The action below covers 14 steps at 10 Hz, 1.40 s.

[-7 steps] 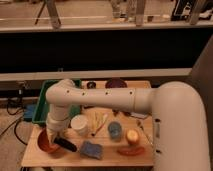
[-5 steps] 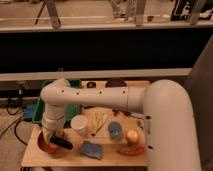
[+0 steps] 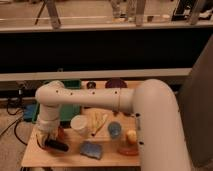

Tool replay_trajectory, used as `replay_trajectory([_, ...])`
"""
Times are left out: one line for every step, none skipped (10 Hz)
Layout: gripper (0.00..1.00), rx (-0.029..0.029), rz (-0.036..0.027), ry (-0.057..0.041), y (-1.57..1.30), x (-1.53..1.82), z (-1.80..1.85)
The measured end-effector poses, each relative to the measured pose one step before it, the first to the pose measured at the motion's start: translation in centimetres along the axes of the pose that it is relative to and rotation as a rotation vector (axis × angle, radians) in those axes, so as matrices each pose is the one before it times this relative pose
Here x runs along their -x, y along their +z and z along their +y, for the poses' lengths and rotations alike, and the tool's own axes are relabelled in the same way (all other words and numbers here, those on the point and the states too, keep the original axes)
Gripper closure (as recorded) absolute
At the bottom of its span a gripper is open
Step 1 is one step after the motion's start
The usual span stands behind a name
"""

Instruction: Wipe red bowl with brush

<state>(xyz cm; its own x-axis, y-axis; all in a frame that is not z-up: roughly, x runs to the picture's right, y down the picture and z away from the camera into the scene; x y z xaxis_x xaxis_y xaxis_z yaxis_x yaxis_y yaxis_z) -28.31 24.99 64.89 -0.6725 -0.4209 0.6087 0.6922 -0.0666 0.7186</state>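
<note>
Behind the work surface runs a dark wall with pale horizontal rails. Across the foreground sweeps the robot's thick white arm (image 3: 100, 97), bending down at the left end of the wooden table (image 3: 70, 160). A green bin (image 3: 75, 100) sits at the back left of the table and a maroon dish (image 3: 116, 84) at the back middle. Toward the front stand a white cup (image 3: 79, 124), a small blue cup (image 3: 114, 129) and a blue sponge (image 3: 91, 149).

The red bowl (image 3: 59, 134) lies at the front left corner of the table, just left of the white cup and largely covered by the arm's wrist. The gripper (image 3: 46, 136) hangs low over that bowl, its fingers pinching the brush (image 3: 56, 146). The brush's dark stubby body slants out to the right across the bowl's near rim.

As a judgement, fetching the brush and bringing it to the bowl are done, and the wiping itself seems under way. Whether the bristles touch the bowl cannot be made out. What is left is to sweep over the rest of the bowl and lift clear.
</note>
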Motion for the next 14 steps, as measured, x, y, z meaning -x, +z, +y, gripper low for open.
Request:
replay_trajectory([1.0, -0.00609, -0.02439, -0.00328, 0.479, 0.876, -0.496])
replay_trajectory([1.0, -0.00765, -0.0197, 0.01561, 0.475, 1.038, -0.134])
replay_trajectory([1.0, -0.00501, -0.00706, 0.01365, 0.164, 0.577, 0.142])
replay_trajectory([1.0, 0.00118, -0.00802, 0.0202, 0.103, 0.739, 0.363])
replay_trajectory([1.0, 0.00527, 0.00062, 0.02104, -0.173, 0.647, 0.474])
replay_trajectory([1.0, 0.00816, 0.00553, 0.02004, -0.347, 0.54, 0.631])
replay_trajectory([1.0, 0.014, 0.0137, 0.02416, -0.676, 0.597, 0.849])
replay_trajectory([1.0, 0.01631, 0.0104, 0.01501, -0.564, 0.303, 0.608])
replay_trajectory([1.0, 0.01191, 0.00965, 0.00729, -0.365, -0.074, 0.235])
replay_trajectory([1.0, 0.01107, 0.00972, -0.00028, -0.329, -0.24, 0.102])
replay_trajectory([1.0, 0.00882, 0.01073, 0.0009, -0.331, -0.401, 0.19])
replay_trajectory([1.0, 0.00658, 0.01067, -0.00946, -0.184, -0.638, 0.01])
replay_trajectory([1.0, 0.00168, 0.00884, -0.01054, -0.043, -0.693, -0.035])
replay_trajectory([1.0, 0.00264, 0.00712, -0.02217, 0.181, -1.195, -0.241])
